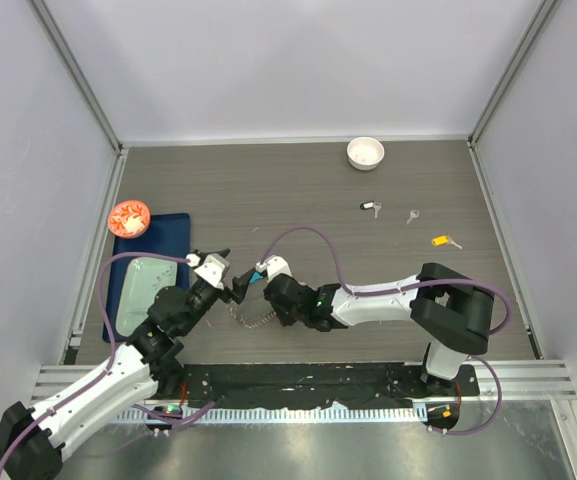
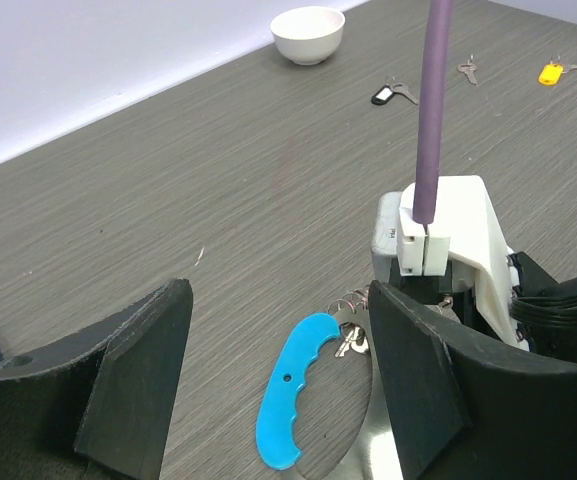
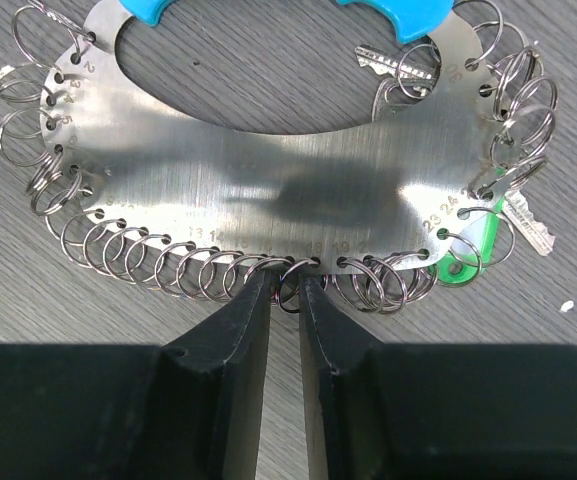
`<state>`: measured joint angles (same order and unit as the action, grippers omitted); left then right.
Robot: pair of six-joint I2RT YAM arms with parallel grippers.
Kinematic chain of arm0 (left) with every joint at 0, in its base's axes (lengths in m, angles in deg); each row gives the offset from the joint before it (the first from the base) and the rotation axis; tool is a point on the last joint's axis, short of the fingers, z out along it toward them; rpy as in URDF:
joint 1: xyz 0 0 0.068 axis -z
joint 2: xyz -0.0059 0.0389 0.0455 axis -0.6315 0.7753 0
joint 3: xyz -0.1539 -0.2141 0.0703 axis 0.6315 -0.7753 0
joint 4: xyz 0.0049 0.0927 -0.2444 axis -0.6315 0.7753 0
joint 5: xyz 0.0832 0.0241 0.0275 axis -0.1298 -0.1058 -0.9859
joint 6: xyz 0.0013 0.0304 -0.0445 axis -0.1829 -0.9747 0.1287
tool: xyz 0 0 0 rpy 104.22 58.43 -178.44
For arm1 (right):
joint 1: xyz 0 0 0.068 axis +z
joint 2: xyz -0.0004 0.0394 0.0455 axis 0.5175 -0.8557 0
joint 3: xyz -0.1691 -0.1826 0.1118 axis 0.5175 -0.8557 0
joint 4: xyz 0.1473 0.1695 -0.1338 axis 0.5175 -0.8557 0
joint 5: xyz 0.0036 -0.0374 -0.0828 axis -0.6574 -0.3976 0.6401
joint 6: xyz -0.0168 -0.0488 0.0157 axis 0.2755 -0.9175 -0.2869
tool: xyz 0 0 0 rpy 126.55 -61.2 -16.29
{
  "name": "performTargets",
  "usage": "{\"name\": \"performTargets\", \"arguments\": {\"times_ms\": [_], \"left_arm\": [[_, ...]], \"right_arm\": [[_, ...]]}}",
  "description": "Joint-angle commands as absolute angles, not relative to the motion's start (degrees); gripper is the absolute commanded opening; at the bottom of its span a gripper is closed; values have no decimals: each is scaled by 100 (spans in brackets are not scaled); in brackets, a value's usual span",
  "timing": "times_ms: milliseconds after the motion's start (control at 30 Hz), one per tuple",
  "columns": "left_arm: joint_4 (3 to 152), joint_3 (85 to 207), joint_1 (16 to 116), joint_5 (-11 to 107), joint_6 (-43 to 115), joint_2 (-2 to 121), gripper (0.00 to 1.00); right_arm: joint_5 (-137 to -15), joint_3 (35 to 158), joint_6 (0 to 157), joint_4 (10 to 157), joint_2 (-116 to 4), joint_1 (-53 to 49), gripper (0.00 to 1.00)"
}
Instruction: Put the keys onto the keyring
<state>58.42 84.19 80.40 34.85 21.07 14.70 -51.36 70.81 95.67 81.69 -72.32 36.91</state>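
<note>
The keyring (image 3: pixel 268 170) is a flat silver plate edged with many small split rings, with a blue plastic segment (image 2: pixel 293 385). It lies on the table between the arms (image 1: pixel 253 316). My right gripper (image 3: pixel 286 285) is part open around one small ring at the plate's near edge. My left gripper (image 2: pixel 278 370) is open, its fingers either side of the blue segment and apart from it. Keys hang on the ring: a silver one (image 3: pixel 393 65), another (image 3: pixel 523 222) and a green tag (image 3: pixel 468 248). Loose keys lie far right: black-tagged (image 1: pixel 370 207), plain silver (image 1: pixel 412 215), yellow-tagged (image 1: pixel 440 240).
A small white bowl (image 1: pixel 365 152) stands at the back. A blue tray (image 1: pixel 163 240) with a pale green dish on it lies at the left, with a red round object (image 1: pixel 128 217) at its far corner. The right arm's purple cable (image 2: pixel 433 100) crosses the left wrist view.
</note>
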Motion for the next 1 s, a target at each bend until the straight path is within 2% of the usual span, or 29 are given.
{"name": "performTargets", "arguments": {"times_ms": [0,133,300,500,767,967], "left_arm": [[5678,8570,8021,3523,2115,1454,75],[5695,8570,8021,3523,2106,1419,75],[5704,8561,8021,3515,2097,1392,76],[5687,8570,8021,3594,2106,1436,75],[5678,8579,8021,3865,2054,1428,76],[5608,8561,8021,4683,1983,1313,76]], "right_arm": [[-4918,7315,9475,8232,-7269,3756,24],[-4856,7324,9440,8171,-7208,3765,23],[-4742,7289,9151,8030,-6909,3765,7],[-4689,7174,8632,8030,-6435,3757,1],[-4759,7218,7010,7916,-5978,3721,1],[-5022,7113,5899,7880,-5294,3546,1]]}}
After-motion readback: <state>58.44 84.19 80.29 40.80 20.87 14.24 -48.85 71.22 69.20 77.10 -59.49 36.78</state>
